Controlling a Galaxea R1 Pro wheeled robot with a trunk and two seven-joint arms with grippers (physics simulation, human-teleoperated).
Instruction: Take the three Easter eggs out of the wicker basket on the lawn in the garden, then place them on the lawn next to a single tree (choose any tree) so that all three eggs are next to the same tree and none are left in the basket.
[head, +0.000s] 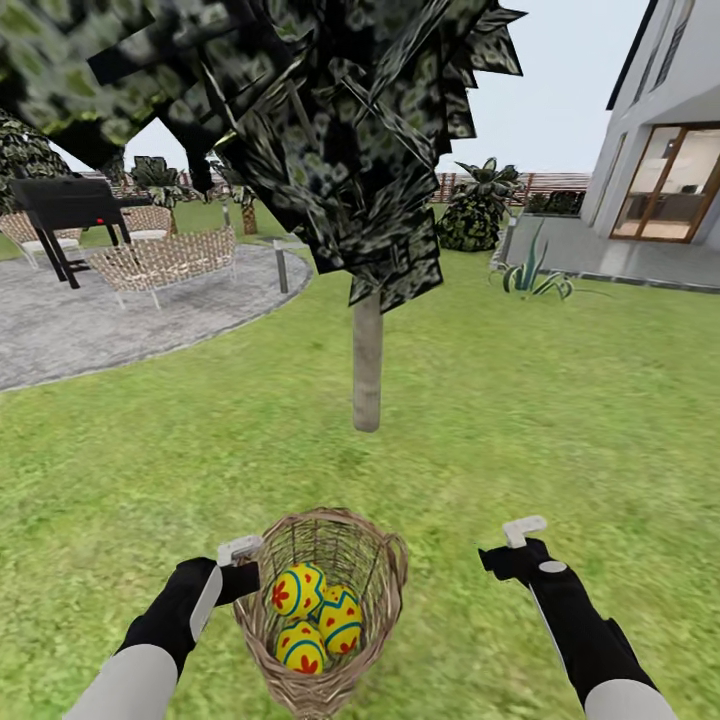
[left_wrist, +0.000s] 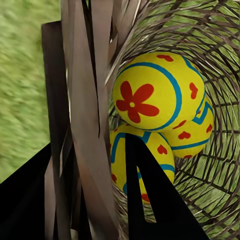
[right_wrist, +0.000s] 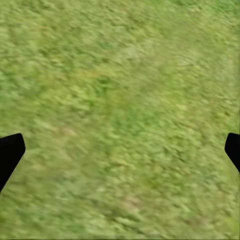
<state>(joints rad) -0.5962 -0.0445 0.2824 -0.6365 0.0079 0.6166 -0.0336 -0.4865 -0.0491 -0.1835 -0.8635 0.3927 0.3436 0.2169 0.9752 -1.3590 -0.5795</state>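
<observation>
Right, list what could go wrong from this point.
1. The left claw straddles the tan woven wicker basket's rim; if it lets go, the basket could drop and spill.
2. The three yellow zigzag-banded eggs sit stacked; they may roll across the green lawn, away from the pale-trunked tree.

Open lawn (head: 560, 420) lies bare at 12 to 3 o'clock of the right gripper (head: 512, 545), and bare between basket (head: 385, 560) and trunk (head: 367, 360), which stands at 12 o'clock. The low leaf crown (head: 340, 130) overhangs the trunk. The basket mouth is open toward the camera; three eggs (head: 298, 588) crowd its inside. The left gripper (left_wrist: 95, 200) straddles the basket wall at 9 o'clock, one finger (left_wrist: 150, 195) inside, above the eggs.
</observation>
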